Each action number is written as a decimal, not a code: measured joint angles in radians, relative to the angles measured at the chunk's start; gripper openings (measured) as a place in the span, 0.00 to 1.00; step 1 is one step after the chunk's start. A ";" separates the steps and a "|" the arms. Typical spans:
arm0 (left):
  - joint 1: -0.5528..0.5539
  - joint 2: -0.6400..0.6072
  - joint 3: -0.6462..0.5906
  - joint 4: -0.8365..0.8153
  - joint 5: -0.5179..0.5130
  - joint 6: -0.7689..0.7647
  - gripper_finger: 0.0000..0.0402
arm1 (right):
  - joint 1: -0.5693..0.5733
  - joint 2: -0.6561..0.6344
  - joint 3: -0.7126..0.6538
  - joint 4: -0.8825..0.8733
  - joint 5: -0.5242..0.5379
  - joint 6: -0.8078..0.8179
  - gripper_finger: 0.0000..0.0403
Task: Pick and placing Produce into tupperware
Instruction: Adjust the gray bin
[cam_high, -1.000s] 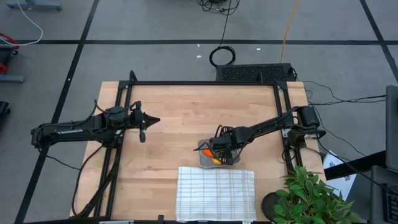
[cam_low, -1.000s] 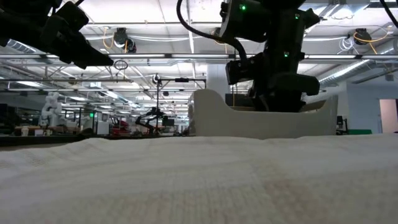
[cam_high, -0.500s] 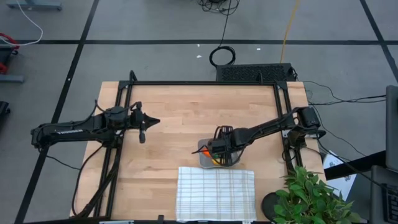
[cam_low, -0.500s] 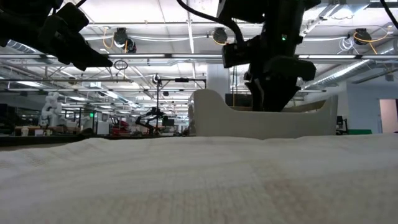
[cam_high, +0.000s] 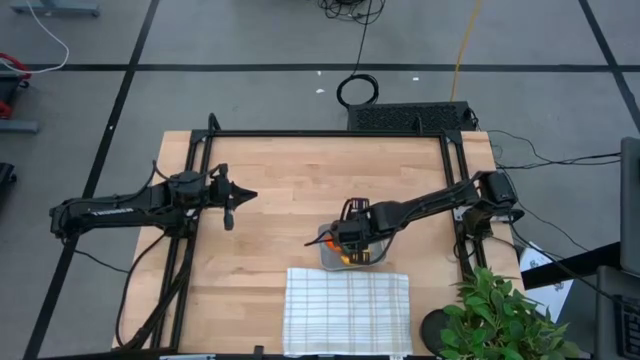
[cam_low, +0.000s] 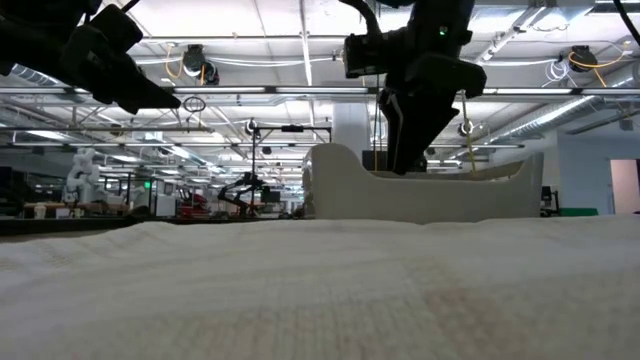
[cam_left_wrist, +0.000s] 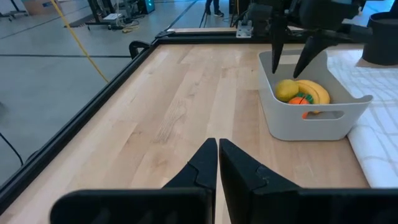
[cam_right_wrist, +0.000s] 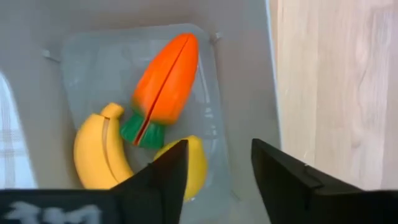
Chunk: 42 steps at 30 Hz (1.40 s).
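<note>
The grey-clear tupperware (cam_high: 325, 243) (cam_left_wrist: 305, 124) (cam_right_wrist: 249, 68) stands on the table just beyond the cloth. In it lie the orange carrot (cam_right_wrist: 165, 81) (cam_left_wrist: 300, 101), the yellow banana (cam_right_wrist: 99, 155) (cam_left_wrist: 317, 90) and the round yellow fruit (cam_right_wrist: 196, 165) (cam_left_wrist: 286, 89). My right gripper (cam_high: 342, 238) (cam_low: 412, 150) (cam_right_wrist: 219, 155) hangs open and empty above the tupperware, fingers pointing down. My left gripper (cam_high: 250, 195) (cam_left_wrist: 217, 149) waits shut above the table's left half.
A white grid-striped cloth (cam_high: 347, 310) lies at the near edge, touching the tupperware's near side. A leafy potted plant (cam_high: 505, 315) stands at the near right corner. Black frame rails (cam_high: 330, 134) border the table. Bare wood lies between the two grippers.
My right gripper has risen from low inside the tupperware to above its rim, shifting slightly toward the table's left. The produce has stayed in the tupperware.
</note>
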 joint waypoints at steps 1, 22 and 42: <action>0.000 0.000 0.000 0.000 0.000 0.002 0.05 | 0.000 -0.002 0.000 0.000 0.000 -0.004 0.39; 0.000 0.000 0.000 0.000 -0.001 0.010 0.05 | 0.000 -0.017 0.000 0.020 -0.006 -0.074 0.00; 0.000 0.000 0.000 -0.007 -0.003 0.009 0.05 | -0.095 -0.079 0.000 -0.112 0.126 0.029 0.00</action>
